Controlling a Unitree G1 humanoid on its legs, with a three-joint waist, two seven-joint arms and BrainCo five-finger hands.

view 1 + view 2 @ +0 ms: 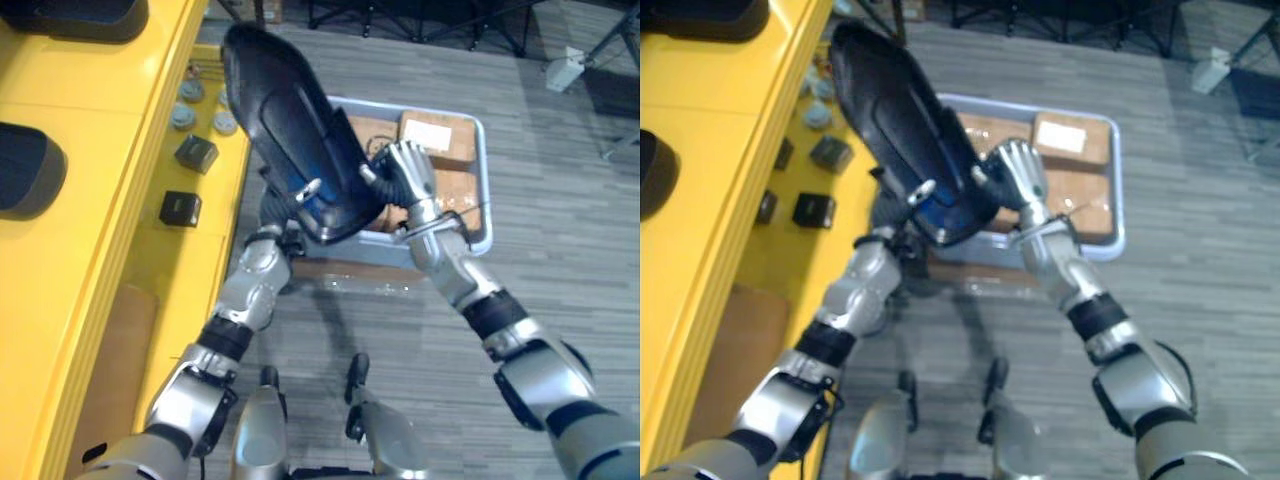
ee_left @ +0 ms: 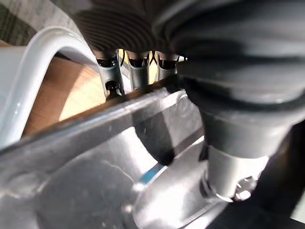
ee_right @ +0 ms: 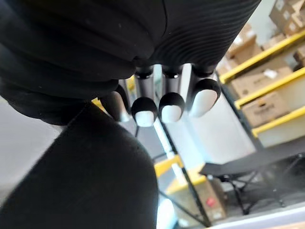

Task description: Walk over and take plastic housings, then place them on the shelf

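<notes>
So the big dark plastic housing (image 1: pixel 285 120) is up in the air, clamped between both hands. It sits tilted, with the top end leaning over toward the front edge of the yellow shelf (image 1: pixel 100 90) and the bottom end hanging above the left edge of a grey bin (image 1: pixel 485 180) on the floor.

The left robot hand (image 1: pixel 305 192) has the lower end. In the left wrist view the fingers (image 2: pixel 108 76) run down behind the housing's rim and the thumb presses on the glossy inner side, so it's pinching that edge. The right robot hand (image 1: pixel 408 175) is on the housing's right side, just beside the left one. Its fingertips (image 3: pixel 171 106) are curled in a row above the dark plastic, hooked on that edge as far as I can tell.

The bin holds a few cardboard boxes (image 1: pixel 437 135).

On the shelf's lower level there are four small black boxes (image 1: pixel 180 208) and some grey round caps (image 1: pixel 183 117) near the edge. Two more dark housings (image 1: pixel 25 170) are already lying on the upper level, well apart from the one being held.
</notes>
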